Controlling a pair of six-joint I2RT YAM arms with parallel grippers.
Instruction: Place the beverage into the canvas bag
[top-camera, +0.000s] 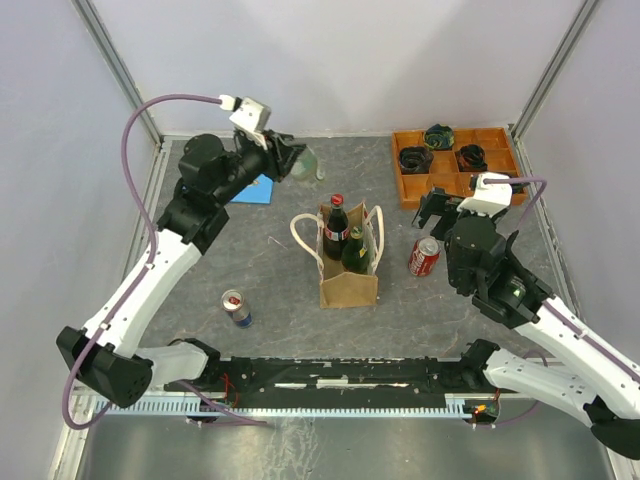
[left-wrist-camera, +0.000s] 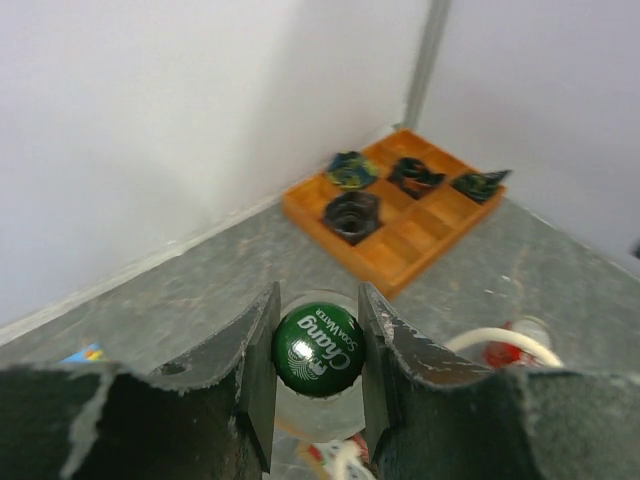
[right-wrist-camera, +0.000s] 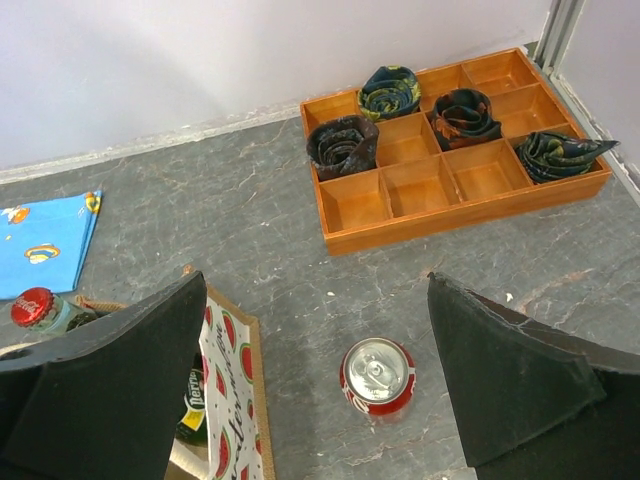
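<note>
Soda bottle (top-camera: 309, 165) in the top view is clamped in the left hand (top-camera: 298, 160) high above the tabletop (top-camera: 270, 270), just to the left of the canvas bag (top-camera: 349, 288). The bag already holds two dark bottles (top-camera: 337, 228), so I would carry the bottle high over the rope handles (top-camera: 300, 232) and lower it into whatever room remains.

Left wrist: the fingers (left-wrist-camera: 255, 345) pinch the neck at the green cap (left-wrist-camera: 318, 350). That is a narrow hold, so keep the bottle upright and move slowly.

Right wrist: the right hand (right-wrist-camera: 318, 295) is spread apart and empty above a red can (right-wrist-camera: 378, 378) just beside the bag. It could steady the rim.
</note>
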